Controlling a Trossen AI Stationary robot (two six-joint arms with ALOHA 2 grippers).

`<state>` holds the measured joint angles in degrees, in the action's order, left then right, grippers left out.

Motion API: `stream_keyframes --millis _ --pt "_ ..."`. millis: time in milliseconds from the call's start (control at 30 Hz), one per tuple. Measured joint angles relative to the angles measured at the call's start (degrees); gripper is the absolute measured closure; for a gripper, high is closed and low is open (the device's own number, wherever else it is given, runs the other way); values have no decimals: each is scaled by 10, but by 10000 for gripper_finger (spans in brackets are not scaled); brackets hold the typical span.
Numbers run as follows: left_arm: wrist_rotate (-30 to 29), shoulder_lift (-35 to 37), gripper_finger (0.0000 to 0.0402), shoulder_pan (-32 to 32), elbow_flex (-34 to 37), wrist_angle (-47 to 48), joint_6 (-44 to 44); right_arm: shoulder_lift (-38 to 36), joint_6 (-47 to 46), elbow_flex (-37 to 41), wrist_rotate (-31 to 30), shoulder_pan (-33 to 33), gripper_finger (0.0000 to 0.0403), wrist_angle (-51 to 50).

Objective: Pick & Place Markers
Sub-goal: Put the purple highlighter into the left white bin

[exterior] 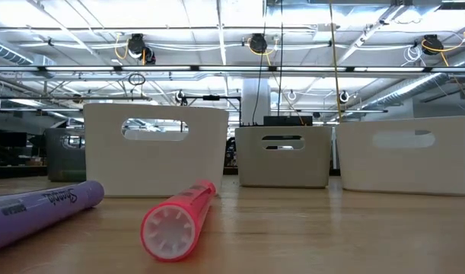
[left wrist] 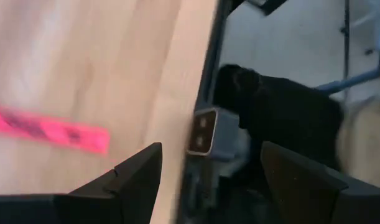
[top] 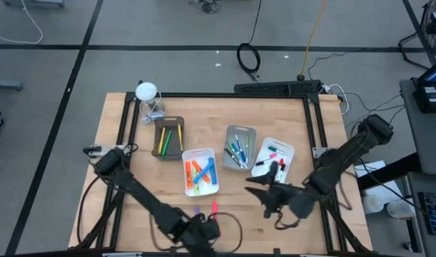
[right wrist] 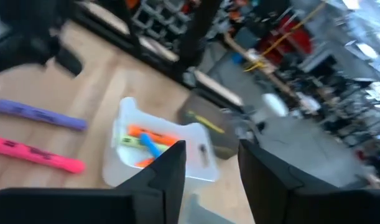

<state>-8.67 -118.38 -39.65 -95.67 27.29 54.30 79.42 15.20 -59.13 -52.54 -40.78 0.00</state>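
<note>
Well, two loose markers, a pink marker (top: 213,207) and a purple marker (top: 197,211), lie side by side on the table (top: 132,135) near its front edge. The left tool (top: 210,230) sits just beside them, fingers spread, empty. The right tool (top: 255,190) hovers near the white tray (top: 200,171), seemingly parted.

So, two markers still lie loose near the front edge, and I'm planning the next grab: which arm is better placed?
Probably left: its open gripper sits right beside the pink marker and purple marker; the right gripper hangs farther off.
</note>
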Motion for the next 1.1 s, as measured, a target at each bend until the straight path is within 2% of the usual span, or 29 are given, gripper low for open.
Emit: stream_keyframes --millis 100,167,267,433,500,600,733,833,1100 --pt "84 -21 128 25 -15 44 125 -37 -4 4 -44 -22 273 -29" --pt "122 -26 128 38 -15 81 192 -66 -22 22 -45 -38 274 -37" --pt "123 -24 128 52 -15 156 294 -111 -57 74 -45 -61 275 -36" --pt "80 -21 128 61 -15 232 420 -200 -61 181 -61 -81 276 4" --pt "74 -21 128 63 -15 235 446 -235 -35 212 -77 -81 276 52" --pt "68 -24 128 62 -15 242 467 -283 -1 251 -70 -81 276 130" --pt "67 -32 128 61 -15 268 494 -321 24 291 -23 -81 275 203" --pt "74 -41 128 57 -15 296 516 -324 35 304 4 -81 276 222" --pt "77 -70 128 58 -14 297 523 -300 31 305 3 -85 275 257"
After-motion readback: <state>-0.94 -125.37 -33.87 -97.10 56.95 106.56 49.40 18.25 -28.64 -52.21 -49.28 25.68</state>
